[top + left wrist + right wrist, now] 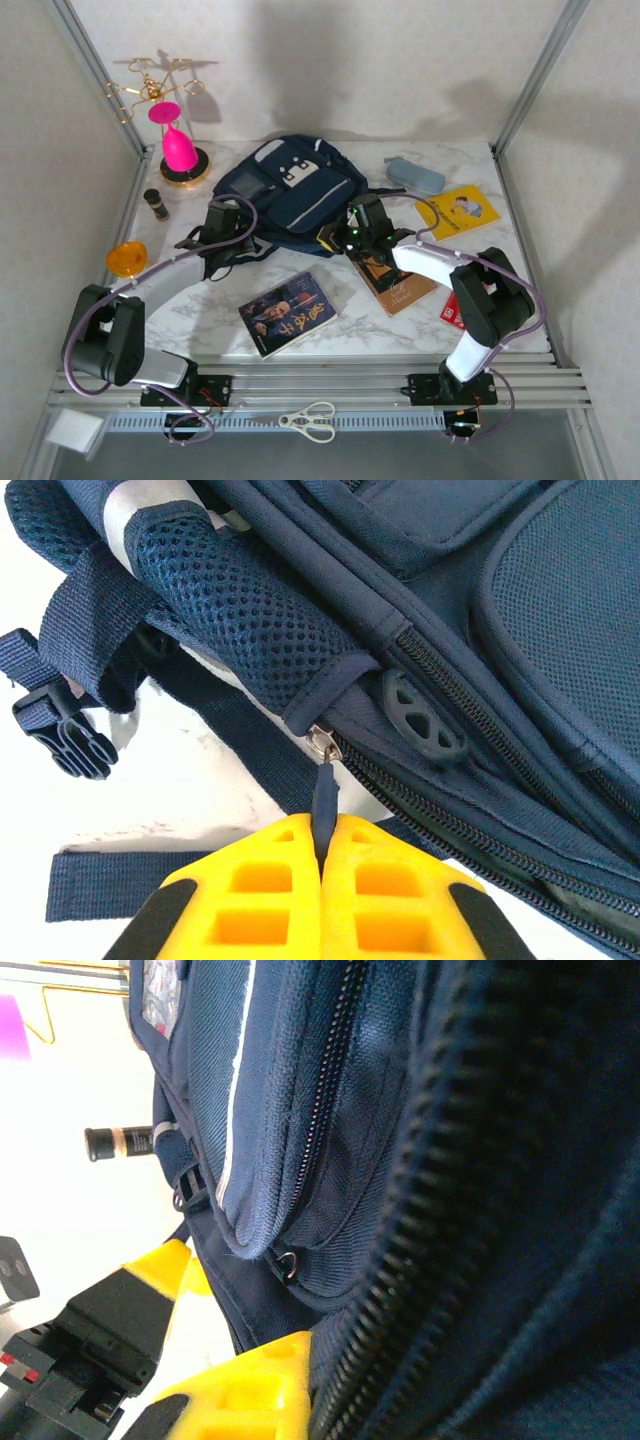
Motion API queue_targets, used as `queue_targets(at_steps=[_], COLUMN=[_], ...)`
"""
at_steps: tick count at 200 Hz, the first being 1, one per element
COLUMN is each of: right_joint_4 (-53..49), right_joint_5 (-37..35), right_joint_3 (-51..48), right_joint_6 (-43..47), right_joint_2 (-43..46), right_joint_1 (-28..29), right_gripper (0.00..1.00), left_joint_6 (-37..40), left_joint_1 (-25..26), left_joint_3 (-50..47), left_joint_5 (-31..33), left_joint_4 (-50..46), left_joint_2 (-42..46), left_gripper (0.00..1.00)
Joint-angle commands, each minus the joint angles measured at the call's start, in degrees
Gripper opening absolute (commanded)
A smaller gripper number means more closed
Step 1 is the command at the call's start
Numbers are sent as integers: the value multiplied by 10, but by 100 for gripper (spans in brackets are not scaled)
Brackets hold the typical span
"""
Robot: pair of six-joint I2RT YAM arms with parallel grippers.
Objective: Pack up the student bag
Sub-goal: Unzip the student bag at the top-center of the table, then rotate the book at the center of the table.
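Navy student bag (290,190) lies unzipped on the counter (200,300). Left fingers (260,880) pinch its zip pull (325,795), right fingers (250,1385) clamp its edge. Books (288,312) and pouch (415,176) wait outside; packing has barely begun.

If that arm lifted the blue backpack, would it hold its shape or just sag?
Likely sag: the student bag lies slumped flat, its straps sprawled loose on the table. Its woven fabric and mesh padding look grippy, not slippery. Tugging the zipper pull pinched in the left jaws might drag the whole bag.
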State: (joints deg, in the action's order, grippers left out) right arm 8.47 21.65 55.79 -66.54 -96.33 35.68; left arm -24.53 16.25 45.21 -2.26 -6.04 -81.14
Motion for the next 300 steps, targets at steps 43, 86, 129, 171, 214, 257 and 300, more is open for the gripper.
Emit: queue_targets(at_steps=[43,86,129,171,214,257,300], right_joint_4=[75,33,-148,-279,-311,-286,-270], right_joint_5=[-16,9,-52,-93,-18,7,-22], right_joint_3=[12,10,-7,-52,-81,-80,-72], right_joint_6=[-22,11,112,213,318,367,383], right_joint_2=[-24,-7,100,220,227,138,71], right_joint_1=[37,57,48,-72,-251,-356,-373], right_gripper=[34,61,80,95,99,99,99], left_joint_6=[2,-26,-75,-197,-333,-371,-376], left_joint_1=[-7,-6,19,148,321,424,443], left_joint_3=[18,7,-30,-57,-64,-5,94], left_joint_5=[-38,-27,-66,-56,5,10,-14], left_joint_4=[-4,-51,-51,11,111,196,211], left_joint_2=[15,83,154,178,125,-30,-186], left_gripper=[15,38,47,54,64,67,68])
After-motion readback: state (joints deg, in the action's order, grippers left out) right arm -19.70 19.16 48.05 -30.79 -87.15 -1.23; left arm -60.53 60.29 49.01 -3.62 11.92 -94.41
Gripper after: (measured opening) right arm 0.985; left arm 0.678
